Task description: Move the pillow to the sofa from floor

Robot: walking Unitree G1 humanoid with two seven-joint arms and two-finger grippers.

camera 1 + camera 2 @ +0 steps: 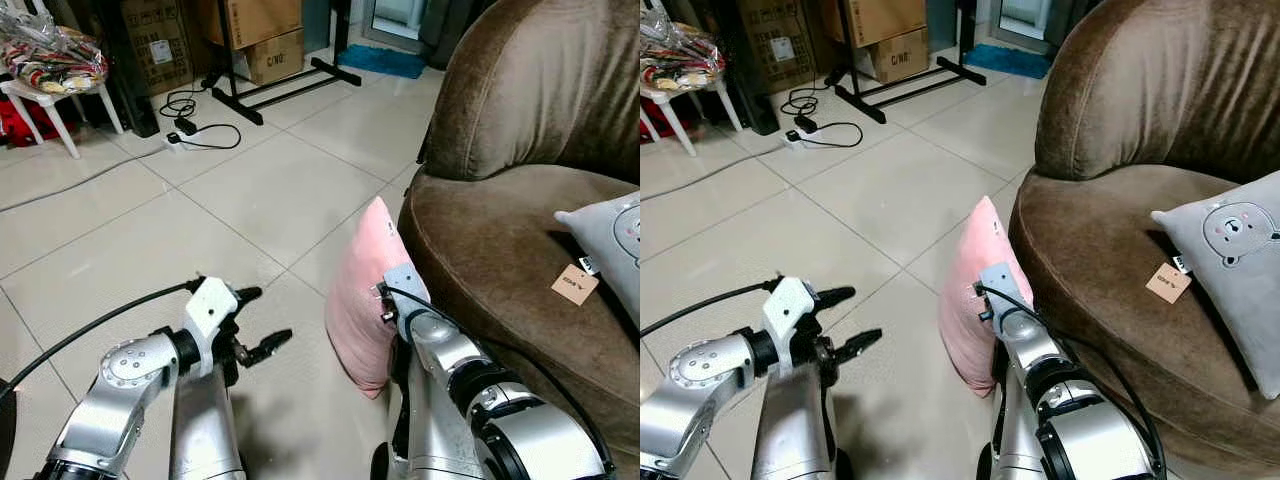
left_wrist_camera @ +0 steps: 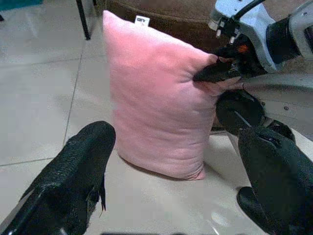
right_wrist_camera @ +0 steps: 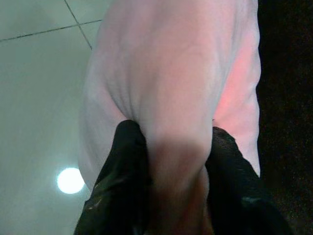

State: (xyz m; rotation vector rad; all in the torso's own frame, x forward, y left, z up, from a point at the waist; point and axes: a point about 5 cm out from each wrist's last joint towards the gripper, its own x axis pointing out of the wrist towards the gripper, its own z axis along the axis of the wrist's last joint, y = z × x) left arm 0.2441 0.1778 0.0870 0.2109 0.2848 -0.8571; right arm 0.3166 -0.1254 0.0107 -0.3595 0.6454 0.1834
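Right wrist view: right hand (image 3: 168, 161) pinches pillow (image 3: 171, 73) edge beside sofa (image 1: 500, 240).

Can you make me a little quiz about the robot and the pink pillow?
1. True or false: the pink pillow lies flat on the brown sofa.
2. Which gripper pinches the pillow? A) left gripper B) right gripper C) both
3. Fill in: the grey cushion on the sofa has a ____ face on it.

Key
1. False: it stands on its edge on the tiled floor, against the sofa's front.
2. B: its two fingers squeeze a fold of the pillow, while the left gripper is open beside it over the floor.
3. Bear.
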